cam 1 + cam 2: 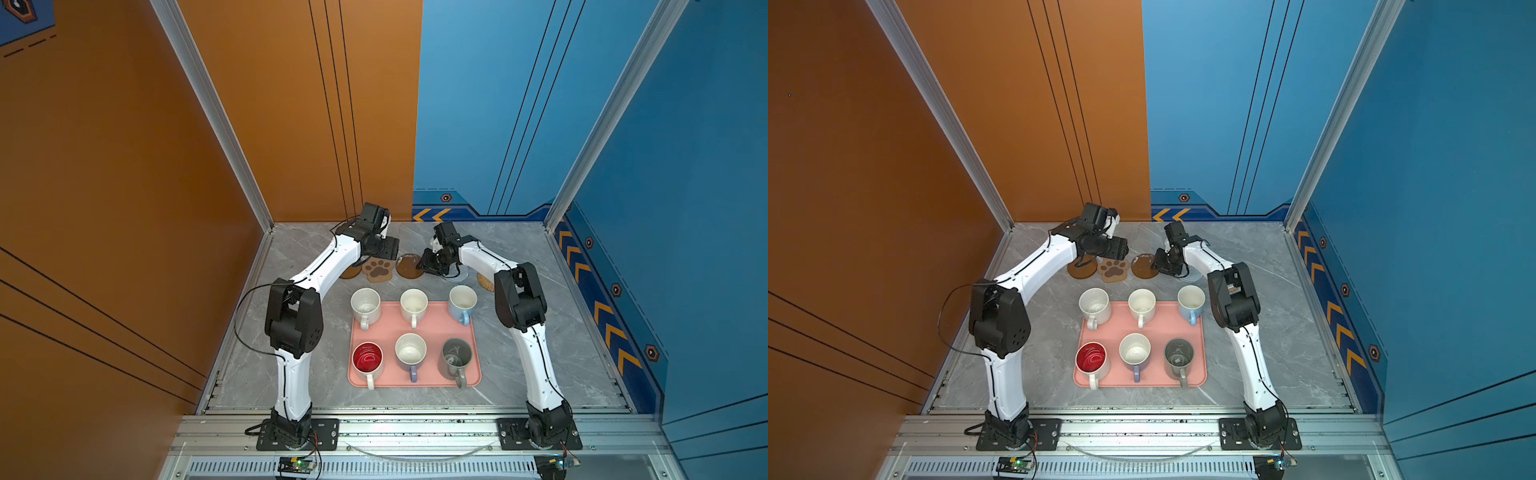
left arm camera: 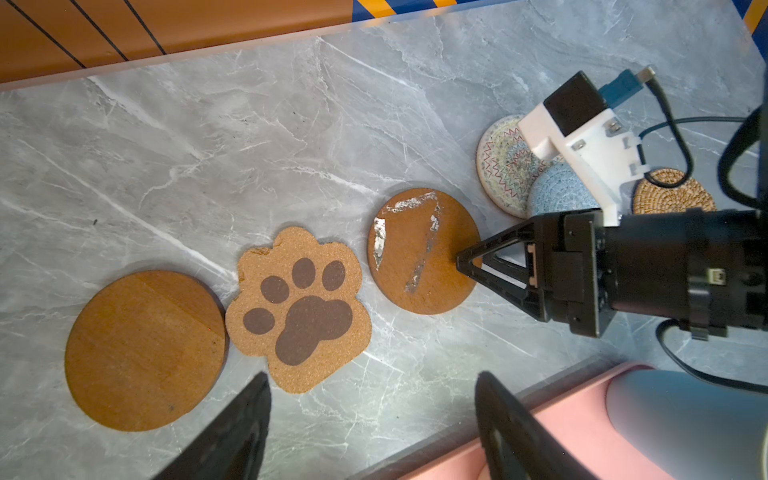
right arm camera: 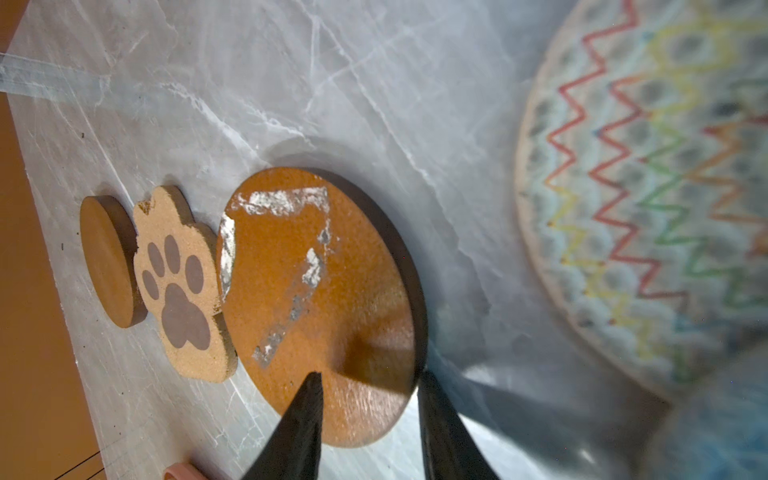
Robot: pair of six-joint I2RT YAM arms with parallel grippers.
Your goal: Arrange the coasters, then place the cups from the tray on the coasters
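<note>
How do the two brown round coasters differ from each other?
The plain brown coaster has a clean face; the marked brown coaster carries silvery-white scraped patches. The plain one lies right beside the paw-print coaster; the marked one leaves a visible gap. The right gripper sets its fingers astride the marked one's edge; none are at the plain one. Both are flat brown discs.

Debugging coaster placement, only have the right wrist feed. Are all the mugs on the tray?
Observer: Yes, all six mugs stand on the pink tray.
Operator: Left gripper?
Observer: The left gripper is open and empty, near the paw-print coaster.
Operator: Any coaster outside my view?
Observer: One: a rattan coaster at the right end of the row.
</note>
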